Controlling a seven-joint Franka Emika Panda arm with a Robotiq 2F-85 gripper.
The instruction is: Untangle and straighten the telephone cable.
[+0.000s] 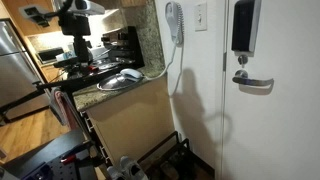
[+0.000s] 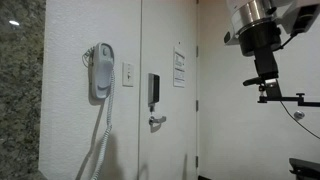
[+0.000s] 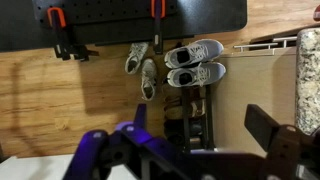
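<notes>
Nearest the wrist camera, the gripper [image 3: 190, 145] is seen blurred along the bottom of the view, its jaws spread wide with nothing held between them. Beyond it, a wooden floor [image 3: 60, 95] is looked down upon, where a pair of grey-and-white sneakers [image 3: 195, 62] is set side by side, with a paler pair of shoes [image 3: 142, 65] just beside them. A black pegboard [image 3: 110, 12] with red-tipped clamps [image 3: 57, 20] is laid along the top edge.

In an exterior view, the robot arm [image 2: 262, 45] is held high at the side, well apart from the wall. On that wall a white phone base is hung upright, and the telephone cable [image 2: 105, 128] is seen dropping from its lower end, down the wall and out past the bottom edge; it is touched by nothing. A light switch [image 2: 128, 73] is mounted just beside the phone base. Farther back, a keypad lock [image 2: 154, 92] is fixed above a lever handle [image 2: 157, 121] on a pale door, with a paper notice [image 2: 179, 68] near them.
</notes>
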